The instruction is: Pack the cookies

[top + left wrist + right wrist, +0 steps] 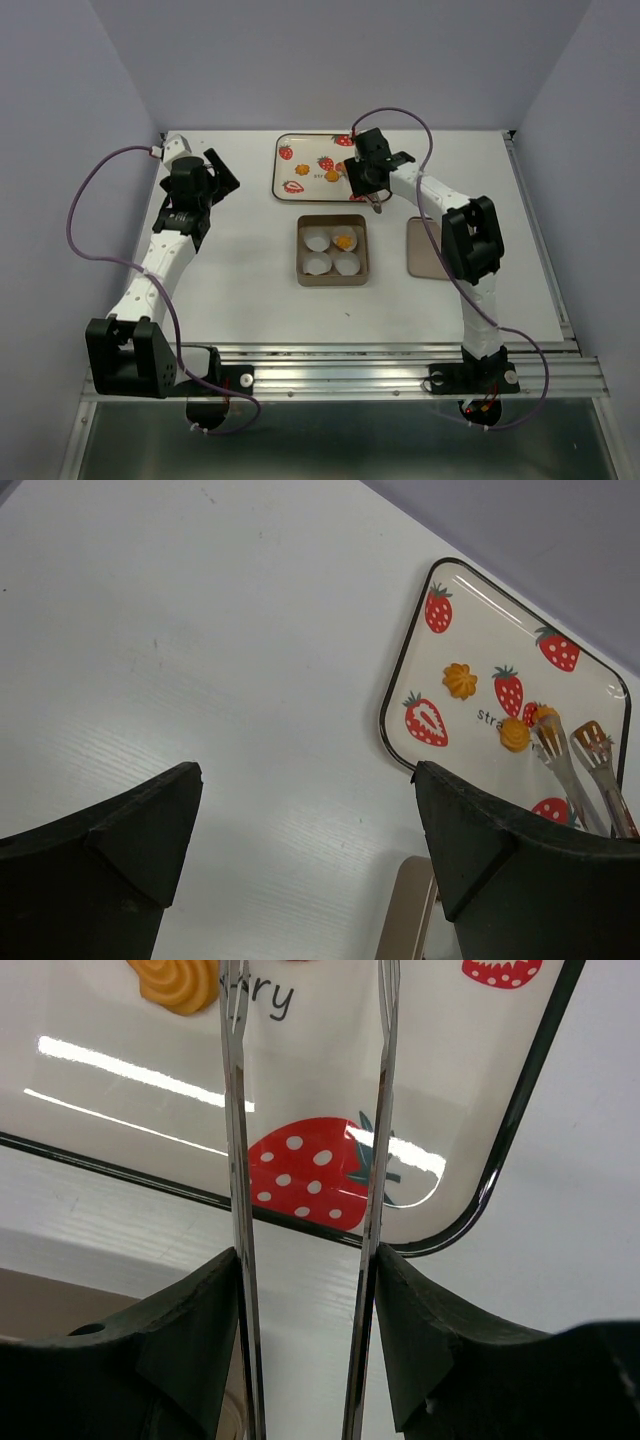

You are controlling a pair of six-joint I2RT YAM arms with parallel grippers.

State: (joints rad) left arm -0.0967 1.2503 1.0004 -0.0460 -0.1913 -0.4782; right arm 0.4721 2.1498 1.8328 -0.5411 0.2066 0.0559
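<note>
- Located three cookies (460,680) on the strawberry tray (480,610): one lying apart near the middle, a second cookie (515,735) just beside the tong tips, and a third cookie (545,717) right at one tip. Contact there not confirmable.
- Located the fourth cookie (344,241) seated in the far right-hand paper cup of the box (333,283). Remaining three cups (320,263) seen unfilled.
- Found the right gripper (305,1260) partly closed and clamped on the two blades of the metal tongs (235,1110). Blades parted, with nothing seen between them.
- Found the left gripper (308,772) spread to its widest, holding nothing, hanging over the white table (200,630) left of the tray.
- Judged handling: very light, with a piped and ridged surface. Probably brittle and crumbly, and apt to skid on the glossy tray.
- Recommended hold: across the widest part, low on the sides, with a gentle squeeze only. No pinching at the peak.
</note>
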